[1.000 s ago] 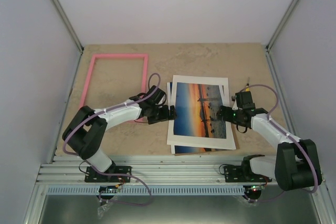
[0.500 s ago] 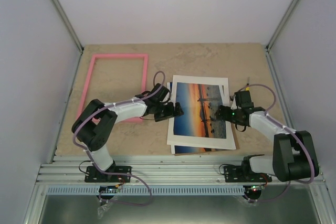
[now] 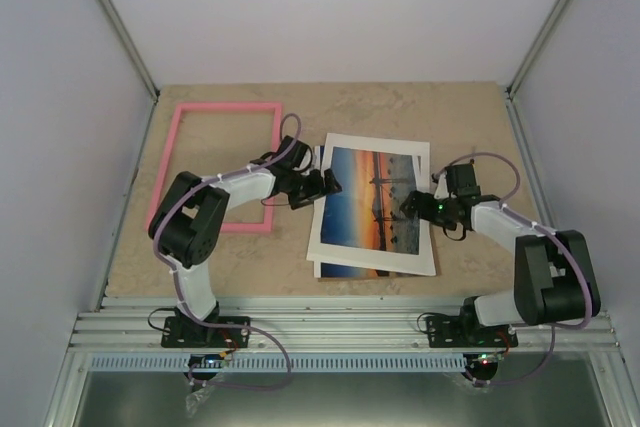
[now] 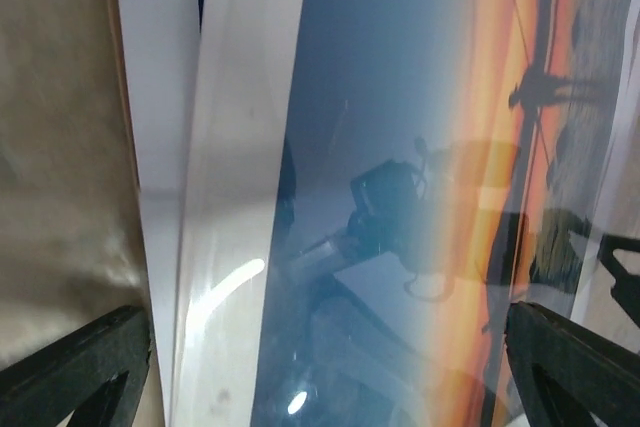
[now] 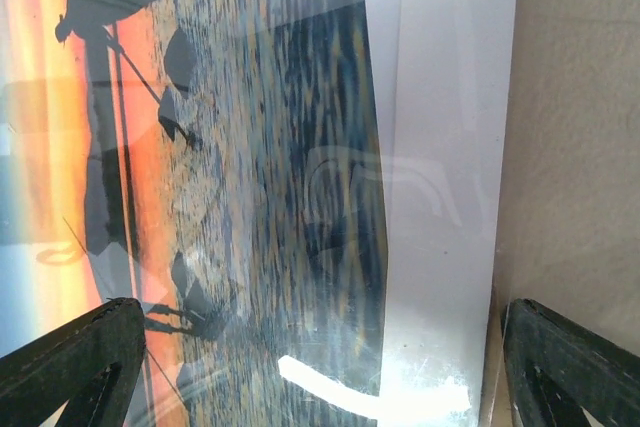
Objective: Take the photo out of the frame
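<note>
The pink frame (image 3: 215,167) lies empty at the left of the table. The photo (image 3: 368,209), an orange sunset over blue water, lies face up inside the white mat (image 3: 425,247), right of the frame, under a glossy reflecting layer. My left gripper (image 3: 326,185) is open at the stack's left edge, its fingers (image 4: 75,367) straddling the mat (image 4: 240,197) and the photo (image 4: 450,127). My right gripper (image 3: 411,205) is open over the photo's right part; its fingers (image 5: 70,362) straddle the photo (image 5: 220,147) and the mat (image 5: 440,147).
A second sheet edge (image 3: 350,271) sticks out under the mat at the near side. Bare beige tabletop (image 3: 480,127) lies behind and right of the stack. Grey walls close three sides, and the metal rail (image 3: 340,312) runs along the near edge.
The mat and photo stack has slid left and away and turned a little. Both grippers have moved the same way with it, the left arm folding closer to the frame.
</note>
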Robot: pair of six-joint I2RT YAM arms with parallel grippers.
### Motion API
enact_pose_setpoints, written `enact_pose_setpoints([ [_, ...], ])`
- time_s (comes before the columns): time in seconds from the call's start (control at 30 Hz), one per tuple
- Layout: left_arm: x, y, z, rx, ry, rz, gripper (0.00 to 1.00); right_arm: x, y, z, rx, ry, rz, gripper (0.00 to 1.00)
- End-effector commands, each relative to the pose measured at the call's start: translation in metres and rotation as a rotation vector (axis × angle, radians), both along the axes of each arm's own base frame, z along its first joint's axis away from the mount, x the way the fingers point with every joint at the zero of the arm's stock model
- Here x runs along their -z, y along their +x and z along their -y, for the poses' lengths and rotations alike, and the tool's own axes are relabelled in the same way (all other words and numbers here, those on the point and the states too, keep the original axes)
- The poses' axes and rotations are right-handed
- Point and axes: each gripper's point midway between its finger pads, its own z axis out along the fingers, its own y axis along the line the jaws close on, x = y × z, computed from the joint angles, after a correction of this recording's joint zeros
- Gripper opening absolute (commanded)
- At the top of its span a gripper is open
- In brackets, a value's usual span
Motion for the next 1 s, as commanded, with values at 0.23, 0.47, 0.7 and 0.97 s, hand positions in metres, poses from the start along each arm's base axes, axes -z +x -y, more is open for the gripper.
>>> enact_pose_setpoints([
  [0.23,0.004,-0.003,-0.047,-0.006,0.160,-0.003,0.99,-0.017,0.013,0.011,0.016,-0.079,0.045,0.98],
  [0.47,0.007,-0.063,-0.050,0.040,0.082,-0.084,0.98,-0.034,0.001,0.010,-0.007,-0.079,0.096,0.98],
  [0.7,0.017,-0.110,-0.041,0.085,0.017,-0.153,0.98,-0.043,-0.005,-0.001,-0.032,-0.022,0.127,0.98],
  [0.97,0.028,-0.141,-0.041,0.112,0.013,-0.198,0.95,-0.043,-0.012,-0.006,-0.045,-0.008,0.135,0.98],
])
